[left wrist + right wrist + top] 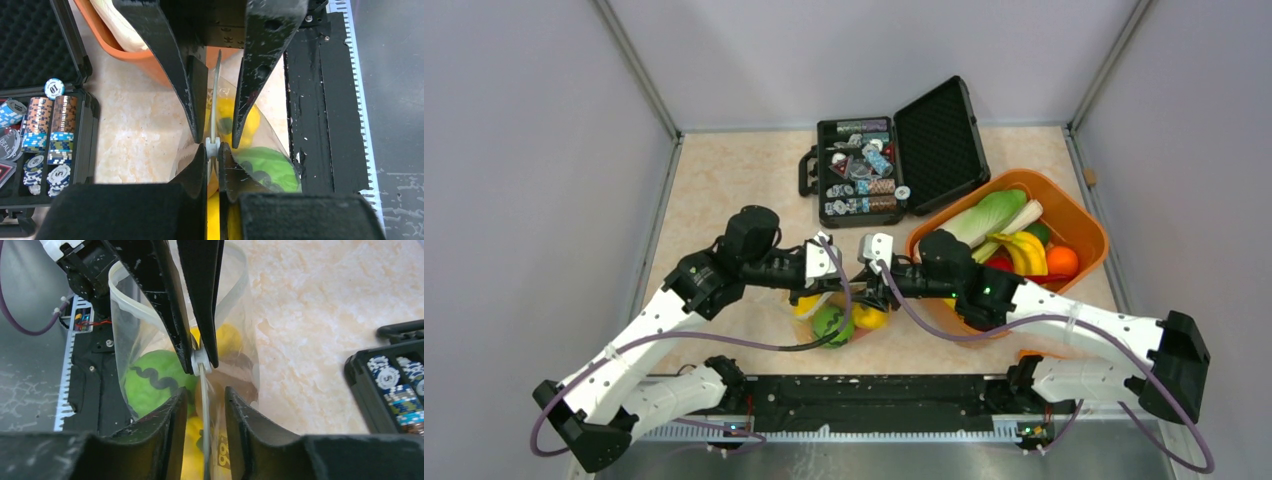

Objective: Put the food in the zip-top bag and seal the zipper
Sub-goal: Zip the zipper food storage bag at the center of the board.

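Observation:
The zip-top bag (125, 340) hangs upright between my two grippers, just above the table at the near middle (839, 318). Inside it are a green watermelon piece (150, 382) and yellow food (227, 337). My left gripper (213, 150) is shut on the zipper's white slider (200, 360). My right gripper (202, 395) faces it tip to tip. Its jaws stand apart on either side of the zipper strip (204, 410) without pinching it. Beyond the slider the bag mouth gapes open in a loop (242, 285).
An orange tub (1079, 215) at the right holds more food: cabbage, bananas, an orange. An open black case (859, 170) with poker chips stands at the back middle. The black base rail (874, 390) runs close by the bag, on its near side.

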Robot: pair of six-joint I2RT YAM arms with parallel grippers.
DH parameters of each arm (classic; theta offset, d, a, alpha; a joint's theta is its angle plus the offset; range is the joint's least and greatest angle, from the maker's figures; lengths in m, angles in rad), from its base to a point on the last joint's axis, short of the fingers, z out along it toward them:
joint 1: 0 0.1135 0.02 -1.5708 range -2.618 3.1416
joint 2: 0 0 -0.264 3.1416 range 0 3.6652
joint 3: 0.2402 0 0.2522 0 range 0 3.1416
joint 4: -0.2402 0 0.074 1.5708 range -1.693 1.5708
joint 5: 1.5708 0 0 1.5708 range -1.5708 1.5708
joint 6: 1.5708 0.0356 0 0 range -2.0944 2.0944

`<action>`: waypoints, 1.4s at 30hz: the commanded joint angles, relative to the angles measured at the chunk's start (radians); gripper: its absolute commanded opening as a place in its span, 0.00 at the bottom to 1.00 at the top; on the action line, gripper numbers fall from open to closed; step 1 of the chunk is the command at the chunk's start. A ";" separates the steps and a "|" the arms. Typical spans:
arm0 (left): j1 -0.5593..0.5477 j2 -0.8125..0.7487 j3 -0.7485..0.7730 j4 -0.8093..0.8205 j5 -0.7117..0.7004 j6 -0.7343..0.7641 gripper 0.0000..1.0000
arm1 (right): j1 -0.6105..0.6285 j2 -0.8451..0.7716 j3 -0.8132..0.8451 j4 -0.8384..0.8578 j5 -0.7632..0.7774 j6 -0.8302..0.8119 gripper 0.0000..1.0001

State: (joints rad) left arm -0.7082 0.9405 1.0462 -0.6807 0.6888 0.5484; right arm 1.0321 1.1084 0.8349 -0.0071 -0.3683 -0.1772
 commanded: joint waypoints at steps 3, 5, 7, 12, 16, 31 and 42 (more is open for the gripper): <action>0.001 -0.020 0.034 0.064 0.034 -0.007 0.00 | 0.001 0.015 0.038 0.059 -0.017 -0.002 0.11; 0.001 -0.023 0.029 0.062 0.030 -0.008 0.00 | 0.001 0.011 0.032 0.070 -0.014 -0.002 0.00; 0.001 -0.033 0.020 0.061 0.019 -0.007 0.00 | 0.001 0.005 0.023 0.079 -0.012 0.000 0.00; 0.000 -0.067 -0.007 0.040 -0.020 0.009 0.00 | 0.001 -0.004 0.010 0.072 0.016 0.017 0.00; 0.002 -0.102 -0.038 0.017 -0.088 0.020 0.00 | 0.001 -0.033 -0.024 0.091 0.048 0.034 0.00; 0.004 -0.170 -0.063 0.003 -0.093 0.014 0.00 | 0.000 -0.054 -0.060 0.142 0.014 0.072 0.06; 0.003 -0.035 0.031 0.015 0.019 0.024 0.00 | 0.000 0.040 0.097 -0.030 -0.049 -0.014 0.52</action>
State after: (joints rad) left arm -0.7082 0.8959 1.0172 -0.7116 0.6453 0.5571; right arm 1.0321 1.1290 0.8597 0.0101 -0.3916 -0.1452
